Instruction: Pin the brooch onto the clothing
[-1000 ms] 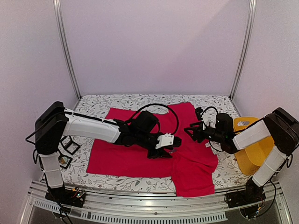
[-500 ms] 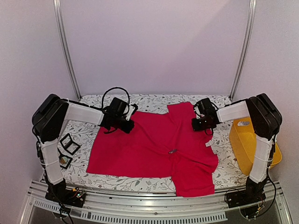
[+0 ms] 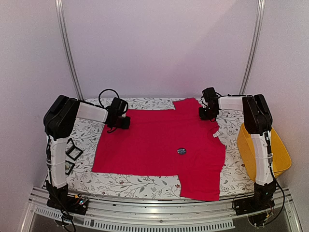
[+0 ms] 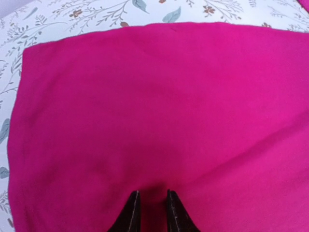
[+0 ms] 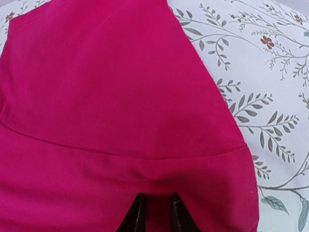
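Lying spread flat on a desk (image 3: pixel 96 137) with a leaf-patterned tablecloth, a bright red shirt (image 3: pixel 154 140) filled the middle of the overhead view. A small, dark, round brooch (image 3: pixel 181 151) sat on the shirt a little right of its centre, well apart from both arms. The left fingers (image 3: pixel 121 122) met the shirt at its far left corner, and the right fingers (image 3: pixel 206 114) met it at the far right sleeve. A yellow tub (image 3: pixel 280 154) stood at the desk's right edge. Small black frames (image 3: pixel 73 150) lay to the left of the shirt.

Seen from the left wrist camera, the left fingers (image 4: pixel 150 212) stood narrow, their dark tips a little apart over the red shirt (image 4: pixel 159 106). The tablecloth (image 4: pixel 96 12) showed beyond the shirt's edge.

Seen from the right wrist camera, the right fingers (image 5: pixel 155 212) were also narrow, slightly open over a puckered bit of shirt (image 5: pixel 106 96) just below a seam. The tablecloth (image 5: pixel 270 96) lay to the right.
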Tool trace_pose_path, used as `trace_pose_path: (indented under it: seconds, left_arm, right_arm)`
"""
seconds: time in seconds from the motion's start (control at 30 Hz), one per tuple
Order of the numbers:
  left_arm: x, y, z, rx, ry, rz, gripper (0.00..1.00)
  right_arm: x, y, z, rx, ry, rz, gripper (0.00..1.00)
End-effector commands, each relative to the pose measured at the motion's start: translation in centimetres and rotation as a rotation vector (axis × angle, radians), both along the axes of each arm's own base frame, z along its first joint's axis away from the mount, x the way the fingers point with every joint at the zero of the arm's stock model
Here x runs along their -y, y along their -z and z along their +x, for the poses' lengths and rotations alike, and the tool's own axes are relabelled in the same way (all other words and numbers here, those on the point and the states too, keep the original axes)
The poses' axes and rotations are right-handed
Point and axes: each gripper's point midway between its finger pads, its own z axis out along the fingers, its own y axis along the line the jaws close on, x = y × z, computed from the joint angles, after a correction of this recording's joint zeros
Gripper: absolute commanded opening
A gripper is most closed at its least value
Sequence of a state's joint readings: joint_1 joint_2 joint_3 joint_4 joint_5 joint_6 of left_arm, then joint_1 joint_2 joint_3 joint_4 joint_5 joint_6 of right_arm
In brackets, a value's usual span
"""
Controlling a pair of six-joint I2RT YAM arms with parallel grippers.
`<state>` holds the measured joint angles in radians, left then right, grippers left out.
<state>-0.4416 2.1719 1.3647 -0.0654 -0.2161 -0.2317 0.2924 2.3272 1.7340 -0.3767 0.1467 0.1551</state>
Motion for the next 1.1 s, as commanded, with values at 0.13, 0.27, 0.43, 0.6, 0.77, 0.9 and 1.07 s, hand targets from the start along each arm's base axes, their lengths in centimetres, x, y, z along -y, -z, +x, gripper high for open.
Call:
trace_pose_path:
  seconds: [0.13, 0.27, 0.43, 0.6, 0.77, 0.9, 1.07]
  left_arm:
    - [-1.9, -1.3, 0.4, 0.015, -0.022, 0.018, 0.22]
    - [-2.1, -7.5, -0.3, 0.125, -0.022, -0.041, 0.27]
    - [-4.0, -11.6, -4.0, 0.158, -0.095, -0.102, 0.57]
    - [-7.0, -10.1, -10.5, -0.007, -0.191, -0.09, 0.74]
    - [-8.7, -10.6, -16.7, -0.261, -0.159, 0.014, 0.61]
    - [-11.3, -13.3, -19.9, -0.382, -0.157, 0.342, 0.6]
    - [-13.0, -15.0, -19.0, -0.37, -0.243, 0.413, 0.59]
  right_arm:
    - [-1.0, -0.2, 0.4, -0.06, -0.116, -0.026, 0.2]
    - [-2.4, -5.1, -0.3, 0.022, -0.154, -0.014, 0.24]
    - [-6.9, -9.6, -4.1, 0.128, -0.277, 0.077, 0.32]
    - [-9.8, -11.7, -7.7, 0.171, -0.36, 0.155, 0.36]
    - [-10.0, -10.6, -9.3, 0.155, -0.392, 0.162, 0.37]
    - [-10.3, -9.8, -9.6, 0.146, -0.429, 0.158, 0.38]
    - [-10.3, -9.2, -9.6, 0.138, -0.452, 0.144, 0.38]
